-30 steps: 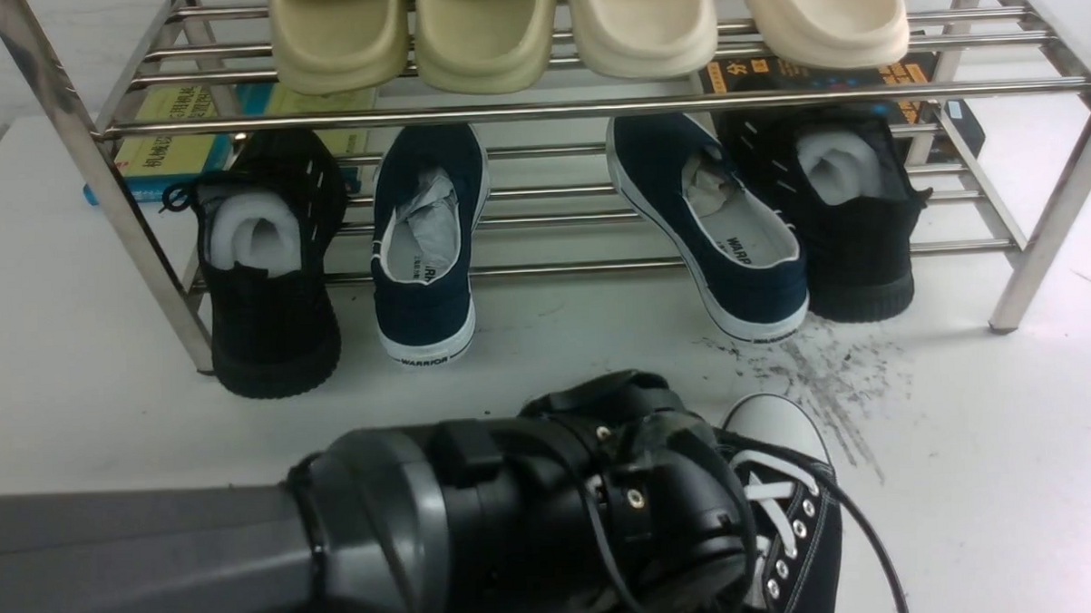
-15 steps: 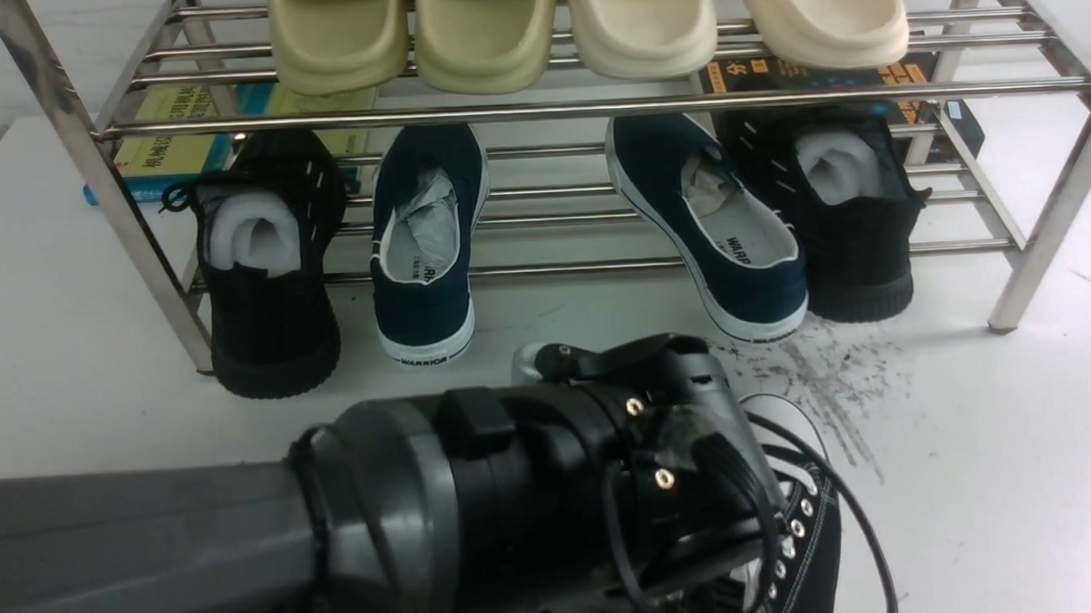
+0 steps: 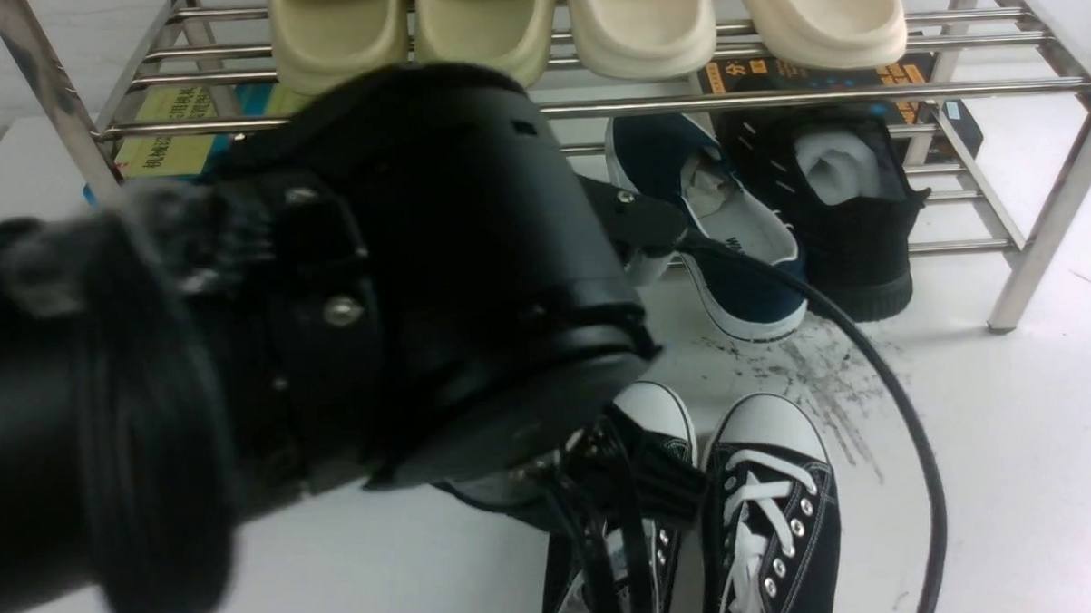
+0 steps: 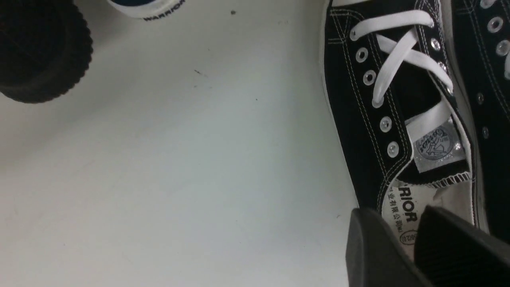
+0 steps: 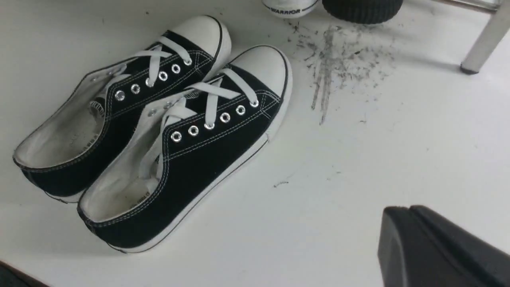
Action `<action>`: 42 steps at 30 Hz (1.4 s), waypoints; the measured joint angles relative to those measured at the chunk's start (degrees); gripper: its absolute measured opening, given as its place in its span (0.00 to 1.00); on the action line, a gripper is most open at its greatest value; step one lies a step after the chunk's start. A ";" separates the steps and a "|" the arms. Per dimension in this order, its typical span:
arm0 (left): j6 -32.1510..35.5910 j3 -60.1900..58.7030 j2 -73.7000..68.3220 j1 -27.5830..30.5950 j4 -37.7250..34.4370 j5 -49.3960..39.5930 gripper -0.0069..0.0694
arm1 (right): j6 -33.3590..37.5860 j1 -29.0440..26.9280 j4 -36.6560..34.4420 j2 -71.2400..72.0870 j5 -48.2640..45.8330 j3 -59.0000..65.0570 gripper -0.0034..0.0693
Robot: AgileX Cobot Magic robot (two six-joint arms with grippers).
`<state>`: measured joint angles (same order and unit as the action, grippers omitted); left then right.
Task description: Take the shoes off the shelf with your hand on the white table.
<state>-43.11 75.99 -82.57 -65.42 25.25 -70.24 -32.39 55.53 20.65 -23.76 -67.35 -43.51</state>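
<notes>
The two black canvas sneakers stand side by side on the white table (image 3: 1014,472), toes toward the shelf (image 3: 774,97). The right sneaker (image 3: 771,516) shows plainly; the left sneaker (image 3: 650,430) is partly behind my left arm's cables. Both show in the right wrist view, the left sneaker (image 5: 119,119) and the right sneaker (image 5: 199,159). My left gripper (image 4: 398,217) hovers over the heel opening of the left sneaker (image 4: 358,119), jaws a little apart with the insole showing between them, holding nothing. In the front view its fingers show just below its own wrist. My right gripper (image 5: 406,209) is shut and empty above bare table to the right of the pair.
On the lower tier stand a navy WARRIOR shoe (image 3: 734,245) and a black knit shoe (image 3: 855,214). Beige slippers (image 3: 644,22) sit on the top tier. Books (image 3: 168,147) lie behind. Dark scuff streaks (image 3: 820,369) mark the table. The shelf's right leg (image 3: 1042,235) stands nearby.
My left arm has lifted up and toward the camera, now covering the shelf's left half. The left sneaker, hidden before, now shows on the table beside the right one.
</notes>
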 joint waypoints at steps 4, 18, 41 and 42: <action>2.65 0.00 3.12 0.00 -0.06 -0.32 0.17 | 0.19 0.00 0.86 0.11 13.65 7.36 0.03; 1.88 -0.79 8.22 0.00 3.59 -0.49 0.09 | -5.31 0.00 15.60 -0.19 57.58 28.13 0.03; -5.86 -0.79 8.22 0.00 2.51 -0.49 0.09 | -7.37 0.00 33.68 -0.19 60.19 28.25 0.04; -5.98 -0.79 8.22 0.00 2.51 -0.49 0.09 | -7.37 0.00 33.73 -0.19 60.19 28.25 0.04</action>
<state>-49.08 75.20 -74.36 -65.42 27.76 -70.73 -39.76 55.53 54.38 -23.95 -7.15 -15.26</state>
